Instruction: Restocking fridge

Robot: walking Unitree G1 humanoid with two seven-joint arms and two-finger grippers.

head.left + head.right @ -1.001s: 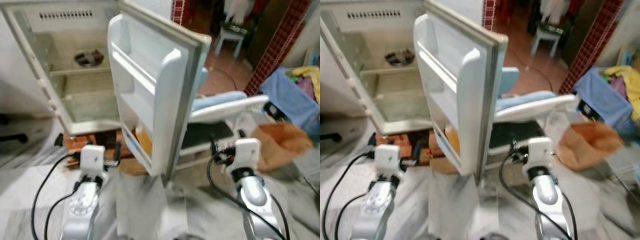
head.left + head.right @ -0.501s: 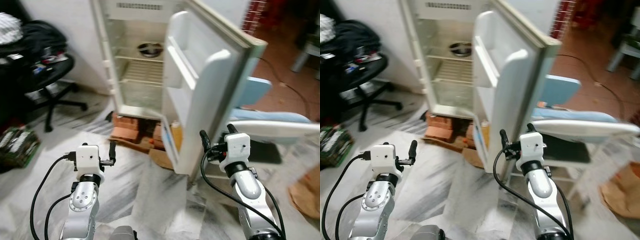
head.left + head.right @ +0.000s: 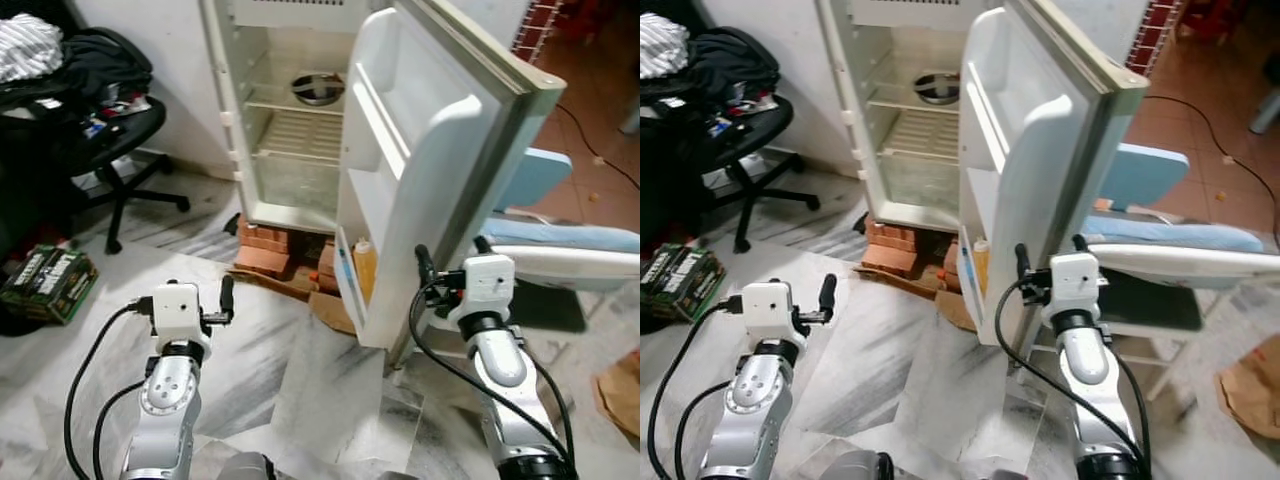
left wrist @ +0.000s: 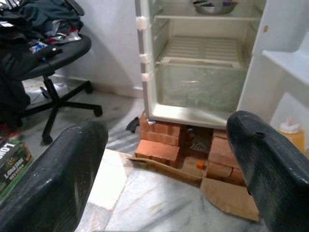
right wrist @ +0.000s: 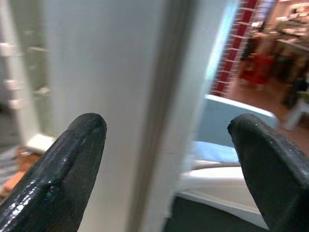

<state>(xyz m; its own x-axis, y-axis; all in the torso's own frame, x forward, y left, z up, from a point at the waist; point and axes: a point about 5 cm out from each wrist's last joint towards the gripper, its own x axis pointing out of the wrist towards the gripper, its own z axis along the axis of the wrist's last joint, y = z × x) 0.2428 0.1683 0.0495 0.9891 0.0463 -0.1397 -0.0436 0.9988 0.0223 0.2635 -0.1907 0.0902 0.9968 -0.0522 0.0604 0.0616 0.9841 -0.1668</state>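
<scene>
Facing the fridge (image 3: 290,120) squarer than half a second back: the view has swung left and steadied, so chair (image 3: 110,130) and box (image 3: 45,280) sit in frame; that's the camera turning, the things haven't moved. Door (image 3: 430,170) wide open, a bowl (image 3: 318,88) on the upper shelf, a yellow bottle (image 3: 364,268) in the door's bottom rack. Left gripper (image 3: 226,300) well above the floor, jaws released, nothing held. Right gripper (image 3: 450,262) near the door edge, fingers spread, empty. No stock in either gripper, so likely lining up on the fridge, stage unclear.
</scene>
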